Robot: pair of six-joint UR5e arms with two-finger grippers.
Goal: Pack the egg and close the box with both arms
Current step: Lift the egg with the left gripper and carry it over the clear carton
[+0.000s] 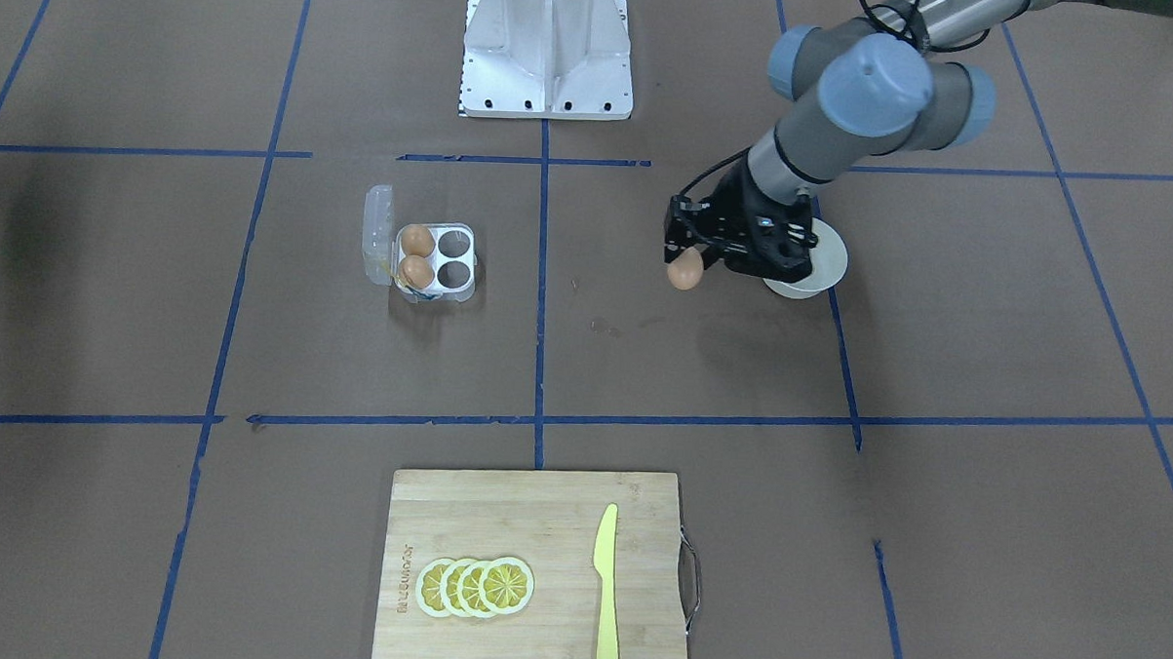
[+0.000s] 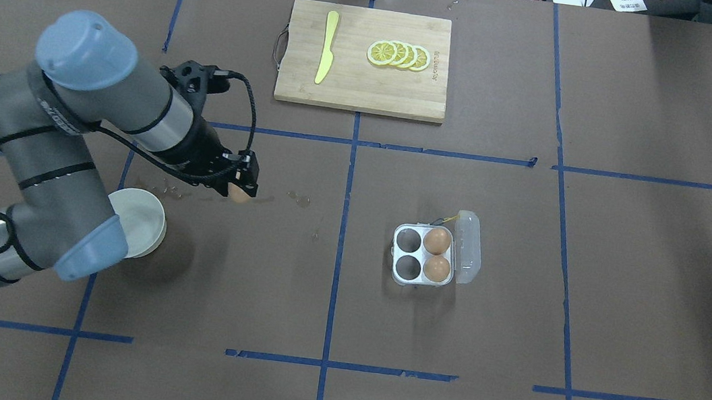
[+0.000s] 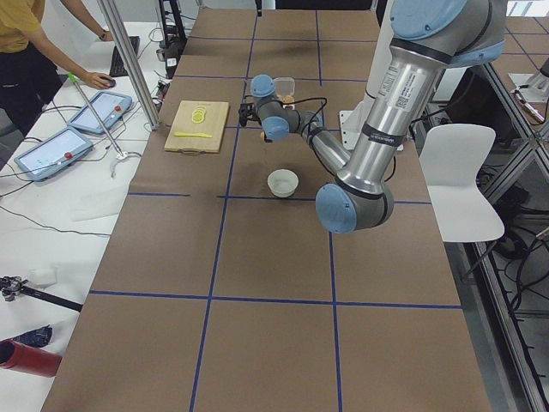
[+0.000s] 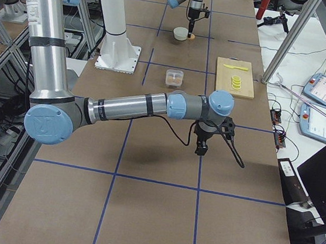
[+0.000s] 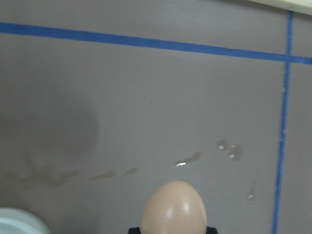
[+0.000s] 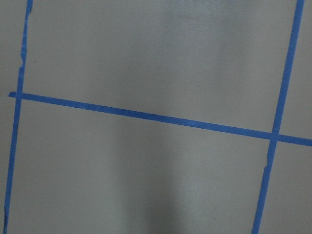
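Observation:
My left gripper (image 1: 688, 257) is shut on a tan-brown egg (image 1: 685, 271) and holds it above the brown table, beside the white bowl (image 1: 827, 270). The egg fills the bottom of the left wrist view (image 5: 174, 210). The clear four-cell box (image 1: 449, 263) stands open well to the side, its lid (image 1: 378, 234) folded back. Two eggs (image 2: 438, 241) fill the cells next to the lid; the other two cells are empty. My right gripper (image 4: 200, 147) hangs over bare table far from the box; I cannot tell whether it is open or shut.
A bamboo cutting board (image 1: 541, 523) with a yellow knife (image 1: 606, 589) and lemon slices (image 1: 475, 586) lies at the operators' edge. The white stand (image 1: 547, 50) is at the robot's edge. Wet spots (image 2: 299, 200) mark the table between egg and box.

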